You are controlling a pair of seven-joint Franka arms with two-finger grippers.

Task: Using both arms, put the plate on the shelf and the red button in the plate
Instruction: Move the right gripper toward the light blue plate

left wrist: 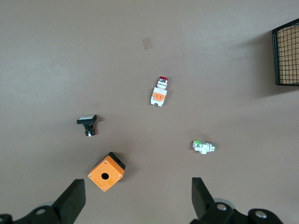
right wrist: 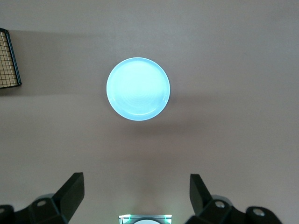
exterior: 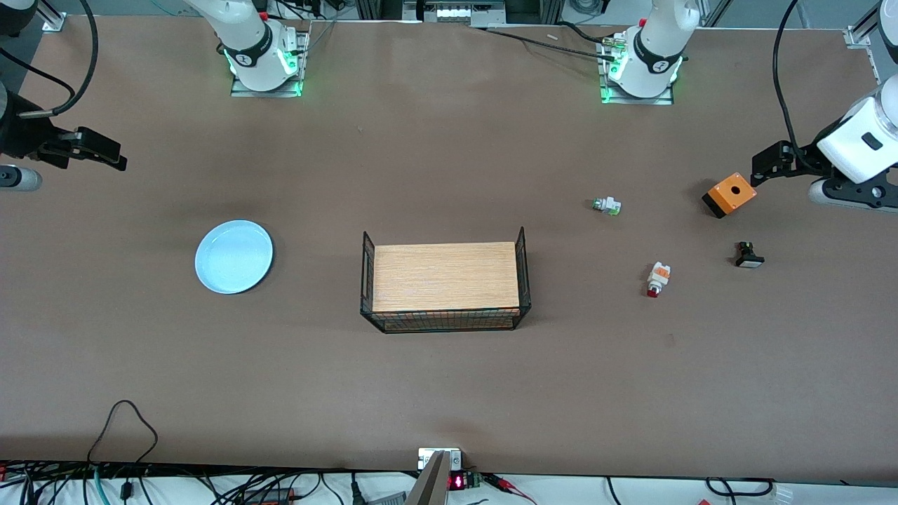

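Observation:
The pale-blue plate (exterior: 233,256) lies flat on the table toward the right arm's end; it also shows in the right wrist view (right wrist: 138,95). The red button (exterior: 657,279), white with an orange middle and a red tip, lies on its side toward the left arm's end and shows in the left wrist view (left wrist: 160,91). My left gripper (exterior: 768,161) (left wrist: 135,200) is open and empty, high over the table beside the orange box. My right gripper (exterior: 98,149) (right wrist: 135,198) is open and empty, high over the table edge at the right arm's end.
A black wire basket (exterior: 442,321) (left wrist: 286,58) with a wooden board (exterior: 445,277) in it stands mid-table. An orange box with a hole (exterior: 730,194) (left wrist: 106,171), a white-and-green-tipped part (exterior: 607,205) (left wrist: 203,146) and a black part with a white cap (exterior: 748,255) (left wrist: 87,124) lie near the red button.

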